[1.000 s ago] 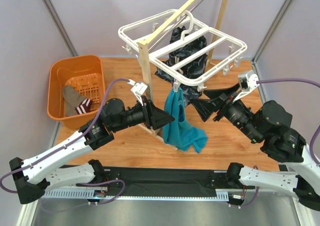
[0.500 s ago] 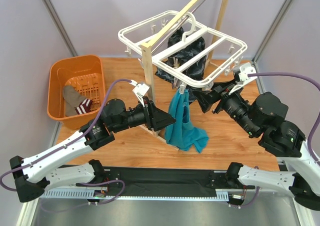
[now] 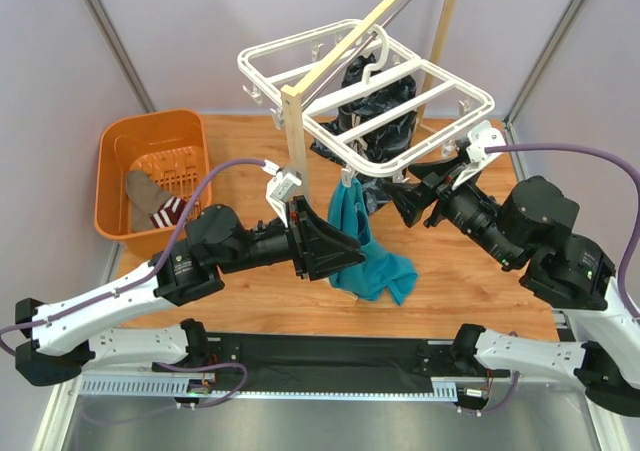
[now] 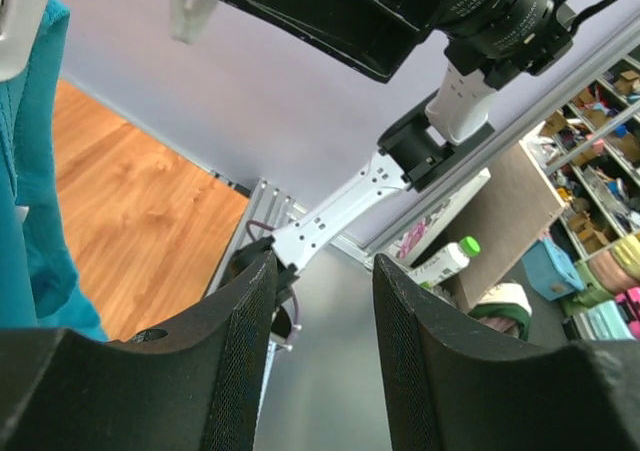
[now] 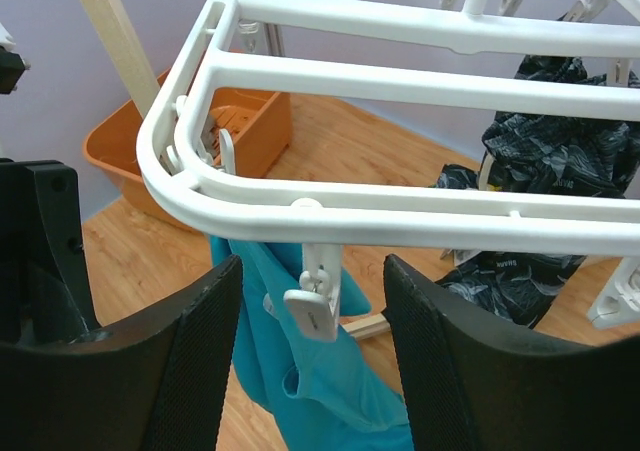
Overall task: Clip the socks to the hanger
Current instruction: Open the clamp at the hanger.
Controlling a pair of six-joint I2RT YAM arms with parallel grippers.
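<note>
Likely step: hang the teal cloth. Socks (image 3: 155, 203) lie in orange basket (image 3: 150, 121) at 9 o'clock, hanger (image 5: 400, 211) at 12. Best: left gripper (image 3: 345, 251) pinches the cloth, right gripper (image 3: 397, 203) readies free clip (image 5: 312, 306). Both jaws part-open, empty; left just beside teal cloth (image 3: 375, 266), contact unclear.

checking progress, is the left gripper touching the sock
Apart. Top view: left gripper is by the teal cloth, the sock far off in the orange basket.
</note>
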